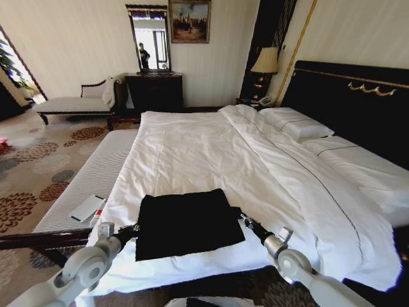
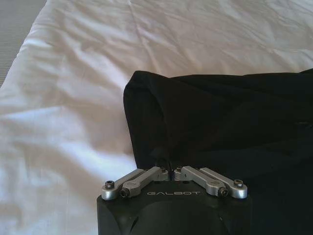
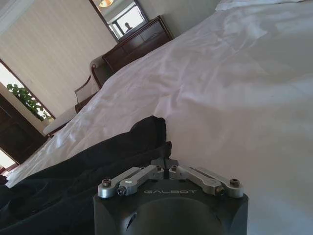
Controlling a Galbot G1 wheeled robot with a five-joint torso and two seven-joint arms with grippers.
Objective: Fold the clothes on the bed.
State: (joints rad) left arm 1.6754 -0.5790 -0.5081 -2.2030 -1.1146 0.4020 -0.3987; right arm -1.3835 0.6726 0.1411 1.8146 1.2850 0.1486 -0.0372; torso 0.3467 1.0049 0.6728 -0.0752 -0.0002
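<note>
Your left gripper (image 2: 170, 169) and right gripper (image 3: 165, 165) are each pinching closed on an edge of the folded black cotton T-shirt (image 1: 186, 222), which is lying on the white-sheeted bed (image 1: 204, 147).

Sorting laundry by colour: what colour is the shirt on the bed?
Plain black T-shirt, no lettering visible on it; clearest in the head view, against the white duvet.

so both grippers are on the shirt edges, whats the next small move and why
Probably open both grippers and let go of the edges. The left gripper and right gripper look pinched shut on opposite sides of the black T-shirt, which lies flat on the bed as a wide rectangle.
</note>
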